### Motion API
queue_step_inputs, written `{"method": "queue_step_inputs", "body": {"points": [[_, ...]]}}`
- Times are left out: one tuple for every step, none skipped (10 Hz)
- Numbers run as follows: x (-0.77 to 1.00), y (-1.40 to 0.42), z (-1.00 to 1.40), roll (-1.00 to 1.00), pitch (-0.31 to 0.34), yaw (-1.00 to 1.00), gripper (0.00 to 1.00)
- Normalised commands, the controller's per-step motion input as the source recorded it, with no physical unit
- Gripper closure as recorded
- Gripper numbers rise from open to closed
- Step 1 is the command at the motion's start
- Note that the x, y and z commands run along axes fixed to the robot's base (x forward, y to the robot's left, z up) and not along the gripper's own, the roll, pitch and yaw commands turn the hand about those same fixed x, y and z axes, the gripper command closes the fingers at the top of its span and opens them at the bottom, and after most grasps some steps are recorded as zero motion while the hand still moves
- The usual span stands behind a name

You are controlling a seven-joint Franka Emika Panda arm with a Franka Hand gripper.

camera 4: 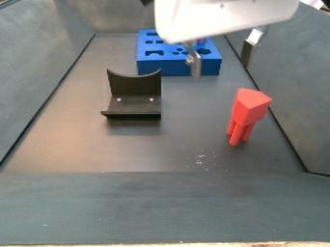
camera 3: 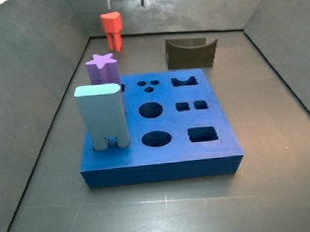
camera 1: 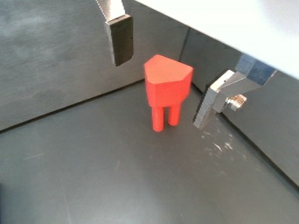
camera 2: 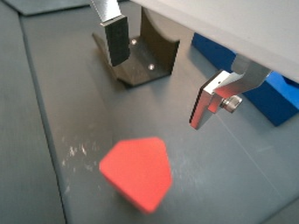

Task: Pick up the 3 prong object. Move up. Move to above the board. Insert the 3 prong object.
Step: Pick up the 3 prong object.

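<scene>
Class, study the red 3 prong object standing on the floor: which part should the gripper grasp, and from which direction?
Probably the wide top of the 3 prong object, from above: it stands upright, prongs down. The open gripper hangs over it, clear.

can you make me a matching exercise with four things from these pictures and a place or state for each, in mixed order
Things:
1. small bright red three-prong peg
2. tall light-blue block
3. dark L-shaped fixture
4. silver two-finger gripper

Places or states:
A. upright on the large royal-blue board
B. open, fingers above the red peg, not touching it
C. on the dark floor, away from the board, nothing gripping it
D. on the floor, in front of the board and left of the red peg in a side view

Pairs: 1-C, 2-A, 3-D, 4-B
</scene>
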Motion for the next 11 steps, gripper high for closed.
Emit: {"method": "queue_step_inputs", "body": {"points": [[-0.41, 0.23, -0.09, 0.01, 0.020, 0.10, 0.00], [-0.01, 0.03, -0.10, 0.02, 0.000, 0.00, 0.00], [-0.25, 0.11, -0.41, 0.12, 0.000, 0.07, 0.00], [-0.01, 0.00, -0.04, 0.00, 0.000, 0.03, 0.00], [0.00, 0.00, 0.00, 0.00, 0.000, 0.02, 0.00], [-0.26, 0.15, -0.43, 0.08, 0.000, 0.03, 0.00], [-0.37, 0.19, -0.33, 0.07, 0.000, 0.00, 0.00], [-0.06, 0.07, -0.03, 0.00, 0.000, 0.00, 0.00], [0.00, 0.02, 0.00, 0.00, 0.000, 0.00, 0.00], [-0.13, 0.26, -0.25, 0.03, 0.000, 0.00, 0.00], [0.00, 0.14, -0.14, -0.02, -0.010, 0.00, 0.00]]}}
